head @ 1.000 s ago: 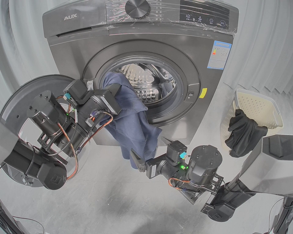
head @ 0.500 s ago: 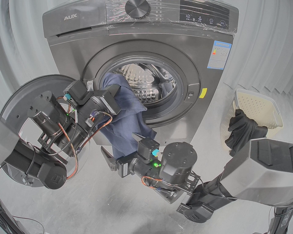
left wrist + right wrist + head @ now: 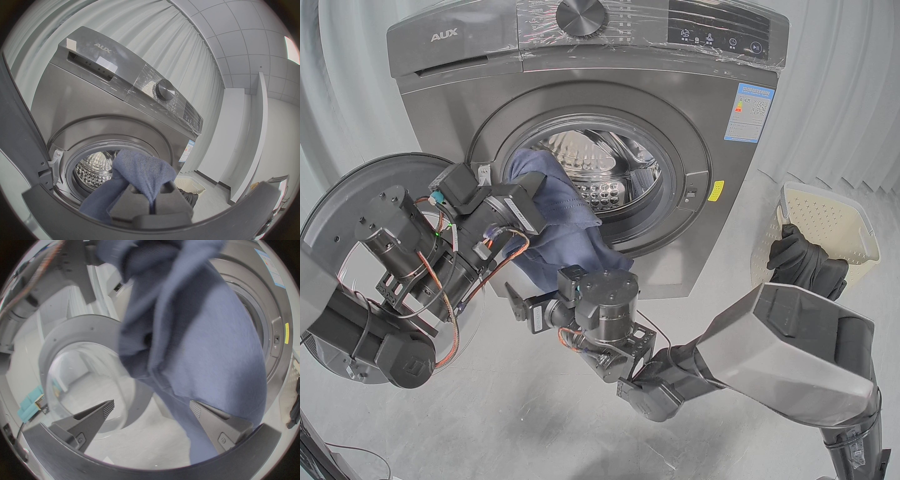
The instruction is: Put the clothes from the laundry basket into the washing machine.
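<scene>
Right end effector (image 3: 517,304) sits low in front of the washing machine with its fingers (image 3: 106,407) spread wide and nothing clamped between them. The hanging lower end of the blue garment (image 3: 203,349) drops into that gap close against one finger; I cannot tell whether it touches. Just above, the left end effector (image 3: 152,194) is pinched tight on an upper fold of the same garment, at the left edge of the porthole. From that grip the cloth drapes over the lower lip of the opening, part of it up against the mouth of the drum (image 3: 594,162) and the rest hanging down outside the front panel. The round glass door (image 3: 344,194) stands swung fully open to the left, behind the left arm. Farther right, partly hidden behind the right arm, the cream laundry basket (image 3: 831,219) stands upright beside the grey washing machine (image 3: 581,94), with a black garment (image 3: 800,259) spilling over its rim.
</scene>
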`<state>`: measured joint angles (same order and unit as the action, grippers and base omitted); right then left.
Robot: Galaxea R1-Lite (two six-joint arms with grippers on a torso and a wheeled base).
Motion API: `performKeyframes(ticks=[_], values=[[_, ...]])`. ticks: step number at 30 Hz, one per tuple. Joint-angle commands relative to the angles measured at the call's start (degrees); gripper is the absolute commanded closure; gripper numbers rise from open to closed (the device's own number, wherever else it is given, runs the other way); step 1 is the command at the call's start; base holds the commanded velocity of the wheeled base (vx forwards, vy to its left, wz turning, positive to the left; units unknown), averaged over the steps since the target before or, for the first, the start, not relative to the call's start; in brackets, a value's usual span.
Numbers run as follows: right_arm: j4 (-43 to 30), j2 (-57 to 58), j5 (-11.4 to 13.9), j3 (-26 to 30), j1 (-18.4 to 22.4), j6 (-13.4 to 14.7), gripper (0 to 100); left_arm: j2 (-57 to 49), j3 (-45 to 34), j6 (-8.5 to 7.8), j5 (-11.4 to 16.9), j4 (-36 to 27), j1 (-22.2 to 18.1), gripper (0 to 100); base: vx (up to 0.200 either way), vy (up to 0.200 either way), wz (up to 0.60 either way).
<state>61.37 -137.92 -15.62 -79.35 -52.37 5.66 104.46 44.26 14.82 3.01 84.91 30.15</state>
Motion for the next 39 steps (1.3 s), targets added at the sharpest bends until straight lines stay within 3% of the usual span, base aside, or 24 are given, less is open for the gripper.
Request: performKeyframes(ticks=[1,15,29,30,39], values=[[-0.64,-3.67,-1.08,-3.00,2.71,-1.17,0,-0.40,-0.06,0.03,-0.02,-0.09,0.00,100,0.000,0.000,0.00],[-0.55,-3.14,-2.14,-5.03,8.95,-2.32,0,-0.40,-0.23,0.03,-0.02,-0.09,0.09,100,0.000,0.000,0.00],[0.33,-1.12,-2.31,-4.76,9.74,-2.05,0,0.04,-0.32,0.03,-0.02,-0.09,-0.09,100,0.000,0.000,0.00],[0.24,-1.12,-2.40,-4.67,9.66,-2.05,100,0.04,-0.32,0.03,-0.02,-0.09,-0.09,100,0.000,0.000,0.00],[0.33,0.64,-2.40,-2.04,9.57,-1.88,100,0.04,-0.14,0.03,0.07,-0.09,-0.35,100,0.000,0.000,0.00]])
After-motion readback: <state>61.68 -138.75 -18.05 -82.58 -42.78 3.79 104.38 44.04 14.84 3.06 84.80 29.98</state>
